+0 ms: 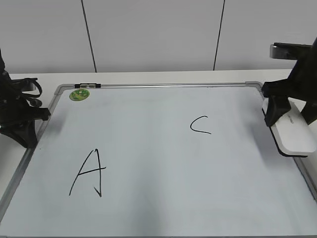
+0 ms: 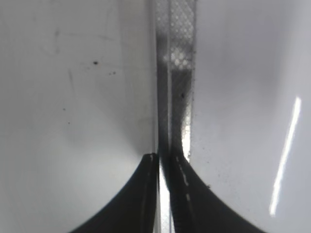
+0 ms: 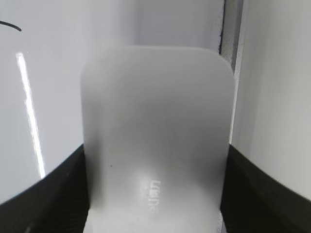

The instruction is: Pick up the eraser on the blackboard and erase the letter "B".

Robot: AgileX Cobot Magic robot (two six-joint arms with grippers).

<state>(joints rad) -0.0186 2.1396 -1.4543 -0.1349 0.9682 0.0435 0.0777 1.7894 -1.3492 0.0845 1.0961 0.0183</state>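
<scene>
Exterior view: right end effector (image 1: pixel 275 110) grips eraser (image 1: pixel 293 130) at blackboard (image 1: pixel 148 198) edge.

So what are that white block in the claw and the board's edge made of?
The eraser looks like smooth, slightly matte white plastic: rounded corners, soft sheen, small moulded grey lettering. In the exterior view a dark layer runs underneath, perhaps felt, though that is unclear. The blackboard has a glossy white face that mirrors light streaks, and its rim looks like thin silvery metal.

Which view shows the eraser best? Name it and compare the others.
The exterior view: the eraser shows whole at the blackboard's right edge, in the right gripper. The right wrist view shows only its blurred top filling the middle of the frame. The left wrist view shows none of it.
</scene>
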